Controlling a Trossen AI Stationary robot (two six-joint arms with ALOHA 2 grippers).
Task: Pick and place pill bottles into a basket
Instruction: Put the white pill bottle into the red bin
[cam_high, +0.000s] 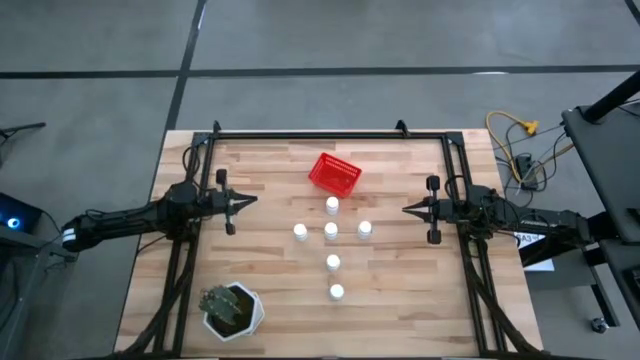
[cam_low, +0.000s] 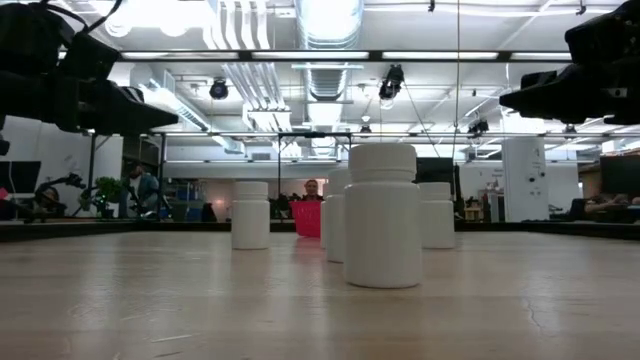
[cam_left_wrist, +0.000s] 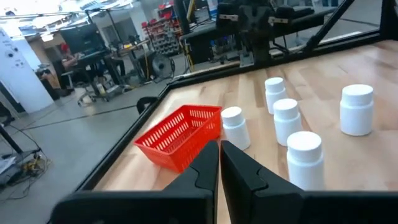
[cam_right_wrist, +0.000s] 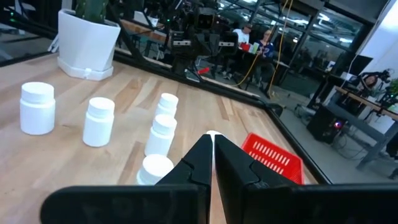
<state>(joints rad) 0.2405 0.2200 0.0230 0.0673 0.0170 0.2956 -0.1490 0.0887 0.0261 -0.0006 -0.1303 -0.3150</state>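
The left hand (cam_high: 243, 201) hangs above the wooden tabletop (cam_high: 270, 290) at its own side, fingers clenched together on nothing, tips pointing inward toward the middle. The right hand (cam_high: 409, 209) mirrors it from the opposite side, also clenched and empty.

Between the two hands stand the six pill bottles, all upright and none touching either hand. The nearest bottle to the left hand (cam_high: 300, 232) stands just ahead of its tips and a little toward the near edge; the nearest to the right hand (cam_high: 364, 230) stands likewise ahead of that hand. Between them is a middle bottle (cam_high: 331, 232). One bottle (cam_high: 332, 205) stands on the line between the two hands' tips. Two more (cam_high: 333, 263) (cam_high: 337, 292) trail off toward the near edge.

The red basket (cam_high: 335, 172) sits beyond that line, on the far side of the hands, empty, just beside the bottle closest to it.

A white hexagonal plant pot (cam_high: 232, 311) stands on the near side of the left hand, at the near corner.
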